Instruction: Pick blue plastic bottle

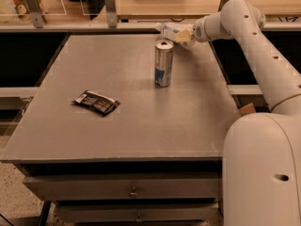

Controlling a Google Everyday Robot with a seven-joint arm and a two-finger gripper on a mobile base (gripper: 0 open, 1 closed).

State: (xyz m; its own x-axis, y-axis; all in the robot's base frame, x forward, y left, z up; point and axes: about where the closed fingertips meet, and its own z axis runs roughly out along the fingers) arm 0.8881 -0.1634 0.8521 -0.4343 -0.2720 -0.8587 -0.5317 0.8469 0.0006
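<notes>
The blue plastic bottle (168, 30) is small and clear with a pale label. It lies sideways in my gripper (183, 36) at the far edge of the grey table (141, 126), cap end pointing left. My gripper is shut on it and holds it a little above the table top, just behind the drink can. The arm reaches in from the right.
A silver-and-blue drink can (163, 63) stands upright just in front of the gripper. A dark snack wrapper (96, 102) lies at the left middle of the table. A counter with posts (109, 6) runs behind the table. My white base (263, 173) fills the lower right.
</notes>
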